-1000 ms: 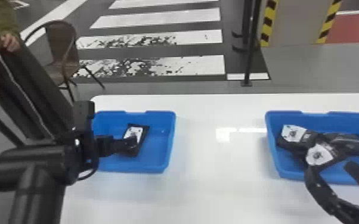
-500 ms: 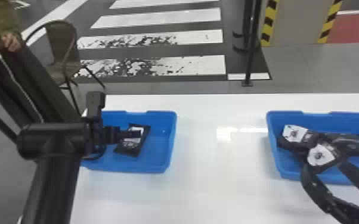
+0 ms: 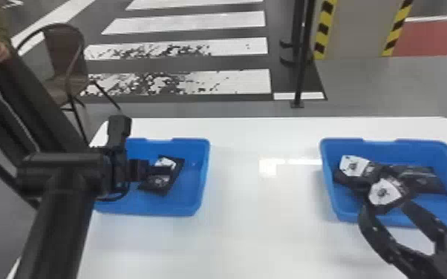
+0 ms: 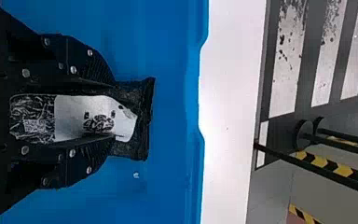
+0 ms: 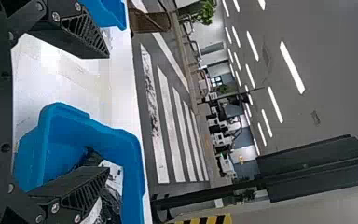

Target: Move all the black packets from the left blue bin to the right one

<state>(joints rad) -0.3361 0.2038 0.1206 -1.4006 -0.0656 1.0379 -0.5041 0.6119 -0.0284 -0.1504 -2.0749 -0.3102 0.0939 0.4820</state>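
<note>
In the left shallow blue plastic bin [image 3: 193, 141], toward its right side: one flat black rectangular packet [image 3: 163, 190], lying askew and face up. In the right shallow blue plastic bin [image 3: 414, 142]: an overlapping heap of black packets [image 3: 417, 181], exact count hard to tell.

On the single packet, a white label [image 4: 72, 112] with a small dark emblem and a patterned dark patch beside it. In the heap, two white labels [image 3: 384, 192], also with dark emblems, near the left end and the near side.

At the single packet, the left black gripper [image 3: 167, 170] — whether gripping or with jaws loose, cannot tell. At the near side of the heap, the right black gripper [image 3: 387, 207], jaws spread wide, with nothing between them in its own wrist view.

Across the left end of the left bin, the thick black left arm [image 3: 61, 226], hiding part of it. Beneath both bins, a white table [image 3: 263, 237]. Behind, a black post [image 3: 302, 66], a brown chair [image 3: 61, 48] and white crossing stripes [image 3: 241, 81] on a dark floor.
</note>
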